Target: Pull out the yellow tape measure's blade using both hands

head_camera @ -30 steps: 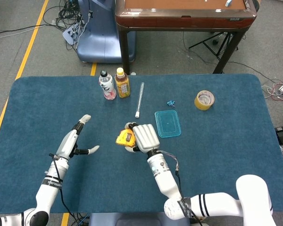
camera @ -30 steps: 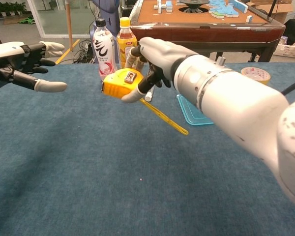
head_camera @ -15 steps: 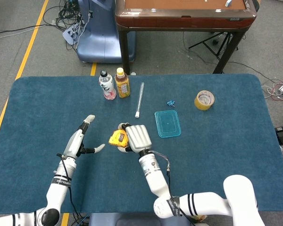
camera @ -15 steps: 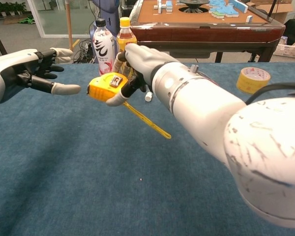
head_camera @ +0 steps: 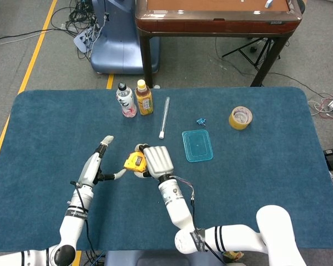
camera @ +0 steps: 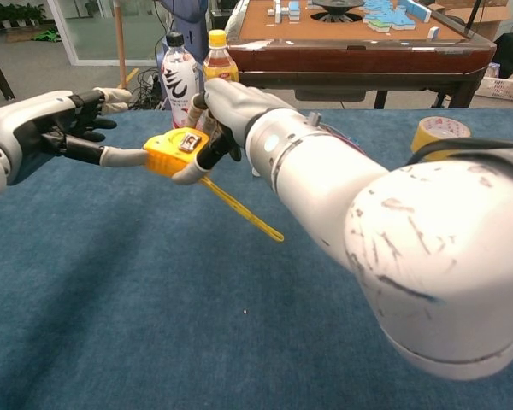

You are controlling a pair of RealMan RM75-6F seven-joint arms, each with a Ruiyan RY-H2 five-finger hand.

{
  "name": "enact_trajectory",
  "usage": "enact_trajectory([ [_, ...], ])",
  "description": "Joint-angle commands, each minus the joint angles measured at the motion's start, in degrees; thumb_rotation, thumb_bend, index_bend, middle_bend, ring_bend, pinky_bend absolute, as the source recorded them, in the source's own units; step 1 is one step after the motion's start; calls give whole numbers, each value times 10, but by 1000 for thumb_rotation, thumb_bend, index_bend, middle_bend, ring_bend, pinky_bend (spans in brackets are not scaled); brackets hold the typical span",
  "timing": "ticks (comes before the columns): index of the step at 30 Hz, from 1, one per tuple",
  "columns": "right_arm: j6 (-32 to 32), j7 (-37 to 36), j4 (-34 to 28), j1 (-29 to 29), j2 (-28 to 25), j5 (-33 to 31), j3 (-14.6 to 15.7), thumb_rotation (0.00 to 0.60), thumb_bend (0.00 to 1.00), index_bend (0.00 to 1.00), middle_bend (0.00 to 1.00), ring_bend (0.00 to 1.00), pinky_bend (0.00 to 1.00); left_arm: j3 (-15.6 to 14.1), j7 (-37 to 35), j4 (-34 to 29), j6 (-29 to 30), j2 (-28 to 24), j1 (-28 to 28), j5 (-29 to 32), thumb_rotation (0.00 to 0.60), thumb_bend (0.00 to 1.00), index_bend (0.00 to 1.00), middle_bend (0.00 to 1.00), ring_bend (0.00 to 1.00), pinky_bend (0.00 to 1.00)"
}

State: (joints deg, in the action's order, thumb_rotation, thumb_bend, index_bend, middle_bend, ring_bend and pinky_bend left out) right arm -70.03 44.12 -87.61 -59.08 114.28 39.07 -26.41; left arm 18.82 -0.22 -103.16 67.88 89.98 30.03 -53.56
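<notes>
Two bottles [head_camera: 125, 100], one tape measure [head_camera: 134, 162]

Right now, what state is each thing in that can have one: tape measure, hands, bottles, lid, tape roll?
Tape measure: lifted off the table, wrist strap hanging.
Right hand: grips the tape measure.
Left hand: fingers apart, one fingertip at the case, holds nothing.
Bottles: upright, capped.
Lid: lying flat.
Tape roll: lying flat.
</notes>
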Motion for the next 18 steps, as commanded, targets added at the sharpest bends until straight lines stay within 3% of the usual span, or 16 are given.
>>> enact_trajectory([
  [1, 1, 2, 0, -4, 1, -3, -2, 600, 651, 767, 759, 753, 741, 1, 1, 2, 0, 2, 1, 2, 600, 173, 0, 0, 0, 0],
  [18, 8, 0, 2, -17, 0, -18, -5, 600, 651, 770, 761, 757, 741, 5, 3, 11, -1, 10, 4, 12, 600, 173, 0, 0, 0, 0],
])
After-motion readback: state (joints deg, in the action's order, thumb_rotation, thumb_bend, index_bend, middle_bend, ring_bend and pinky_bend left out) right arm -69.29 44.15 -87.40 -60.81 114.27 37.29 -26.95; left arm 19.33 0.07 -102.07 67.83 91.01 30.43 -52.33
